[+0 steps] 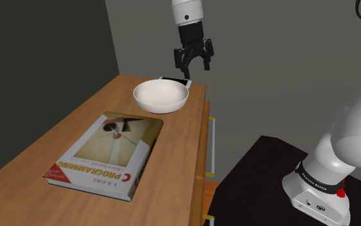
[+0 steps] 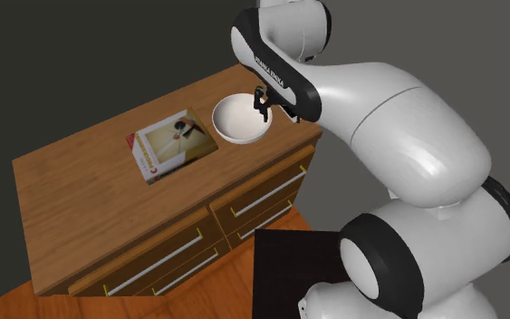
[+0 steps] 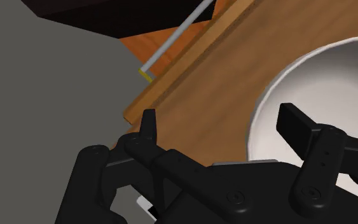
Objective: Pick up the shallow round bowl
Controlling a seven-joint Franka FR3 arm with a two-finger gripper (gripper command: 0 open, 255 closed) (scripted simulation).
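A shallow white round bowl (image 1: pixel 161 95) (image 2: pixel 240 120) stands at the far end of the wooden dresser top (image 1: pixel 57 138), close to the corner. My black gripper (image 1: pixel 193 66) (image 2: pixel 264 107) hangs open a little above the bowl's rim on the side nearest the dresser's edge, and touches nothing. In the wrist view the two fingers stand wide apart. One finger (image 3: pixel 147 124) is over bare wood, the other (image 3: pixel 295 124) over the rim of the bowl (image 3: pixel 336 76). Nothing sits between them.
A book (image 1: pixel 105 154) (image 2: pixel 173 143) lies flat mid-table, just short of the bowl. A small flat dark-and-white thing (image 1: pixel 176 81) pokes out behind the bowl. The dresser edge (image 3: pixel 171 83) runs close by the gripper, with drawers (image 2: pixel 262 195) below. My black stand (image 1: pixel 268 186) is beside the dresser.
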